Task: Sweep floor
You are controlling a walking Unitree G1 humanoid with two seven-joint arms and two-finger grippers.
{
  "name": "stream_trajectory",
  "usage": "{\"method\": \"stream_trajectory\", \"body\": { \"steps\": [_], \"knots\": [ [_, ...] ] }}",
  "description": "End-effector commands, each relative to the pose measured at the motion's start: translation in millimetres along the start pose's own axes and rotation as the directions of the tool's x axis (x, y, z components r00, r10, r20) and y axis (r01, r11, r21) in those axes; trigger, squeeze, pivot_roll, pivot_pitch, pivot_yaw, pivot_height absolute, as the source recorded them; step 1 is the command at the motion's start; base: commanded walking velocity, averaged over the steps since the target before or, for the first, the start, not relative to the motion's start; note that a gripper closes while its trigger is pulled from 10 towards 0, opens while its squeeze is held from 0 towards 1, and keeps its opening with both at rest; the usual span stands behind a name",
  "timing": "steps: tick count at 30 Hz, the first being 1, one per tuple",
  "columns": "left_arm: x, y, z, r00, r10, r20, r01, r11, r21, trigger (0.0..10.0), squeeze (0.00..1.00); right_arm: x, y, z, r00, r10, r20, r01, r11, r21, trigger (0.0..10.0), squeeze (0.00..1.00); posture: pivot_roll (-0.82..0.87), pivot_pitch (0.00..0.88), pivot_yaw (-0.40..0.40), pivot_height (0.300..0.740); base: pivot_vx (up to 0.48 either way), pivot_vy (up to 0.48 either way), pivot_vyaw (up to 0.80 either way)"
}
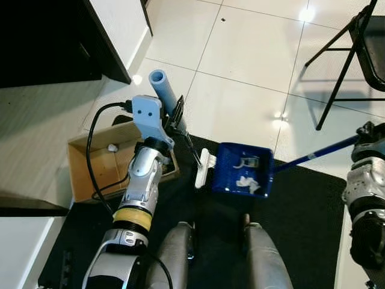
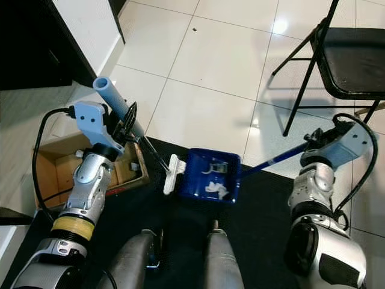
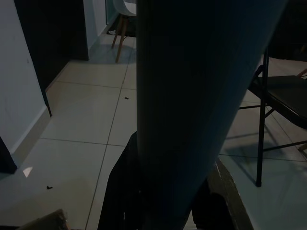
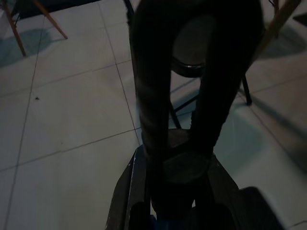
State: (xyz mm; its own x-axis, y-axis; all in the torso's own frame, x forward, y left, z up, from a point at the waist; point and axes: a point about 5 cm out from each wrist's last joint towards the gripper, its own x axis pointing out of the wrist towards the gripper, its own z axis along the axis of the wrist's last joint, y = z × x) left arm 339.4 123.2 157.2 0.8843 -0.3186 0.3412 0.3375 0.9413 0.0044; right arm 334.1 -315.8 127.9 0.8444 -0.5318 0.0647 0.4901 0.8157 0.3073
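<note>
Fingers of your left gripper [image 2: 127, 123] are clamped round the pale blue brush handle [image 2: 111, 96], which fills the left wrist view as a dark column rising between them; the thin shaft runs down to the white brush head [image 2: 172, 174], which sits at the left edge of the dustpan [image 2: 210, 176]. Your right gripper [image 2: 317, 139] is closed on the far end of the dustpan's long blue handle [image 2: 271, 161], and the right wrist view shows its fingers [image 4: 144, 120] wrapped about that dark looped grip. The pan rests on the black mat [image 2: 264, 211] just ahead of the robot's legs, where the mat meets the tile floor [image 2: 204, 72]. White scraps [image 2: 216, 188] already lie inside the pan, so you can judge the gathering as mostly done. A cardboard box [image 2: 57, 168] with a small white scrap in it stands beside your left arm, and it looks like the likely place to tip the pan. A few dark specks remain on the tiles farther out, so some sweeping may be left after emptying.
</note>
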Motion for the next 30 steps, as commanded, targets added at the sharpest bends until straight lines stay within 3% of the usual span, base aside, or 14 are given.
{"method": "stream_trajectory", "body": {
  "steps": [1,18,24,30],
  "knots": [
    [-2.1,-4.2,-6,1.000,-0.009,-0.017,0.009,1.000,-0.022,10.0,0.00,-3.1,-5.5,-5,1.000,-0.009,-0.020,0.008,1.000,-0.014,10.0,0.00,0.09,0.387,0.036,0.740,0.000,0.000,0.00],
    [-1.1,-5.5,-9,0.999,-0.018,-0.039,0.018,1.000,-0.010,10.0,0.00,-5.0,2.5,-18,0.992,-0.032,-0.119,0.024,0.997,-0.070,10.0,0.00,0.09,0.381,0.031,0.740,0.000,0.000,0.00],
    [-0.4,-5.7,-9,0.999,-0.022,-0.037,0.021,1.000,-0.009,10.0,0.00,-6.8,-16.1,-20,0.974,-0.171,-0.149,0.166,0.985,-0.046,10.0,0.00,0.09,0.379,0.034,0.740,0.000,0.000,0.00],
    [1.4,-4.4,-8,0.999,-0.022,-0.035,0.022,1.000,-0.008,10.0,0.00,-5.4,-22.0,-17,0.965,-0.214,-0.149,0.208,0.976,-0.060,10.0,0.00,0.09,0.381,0.036,0.740,0.000,0.000,0.00]
  ]
}}
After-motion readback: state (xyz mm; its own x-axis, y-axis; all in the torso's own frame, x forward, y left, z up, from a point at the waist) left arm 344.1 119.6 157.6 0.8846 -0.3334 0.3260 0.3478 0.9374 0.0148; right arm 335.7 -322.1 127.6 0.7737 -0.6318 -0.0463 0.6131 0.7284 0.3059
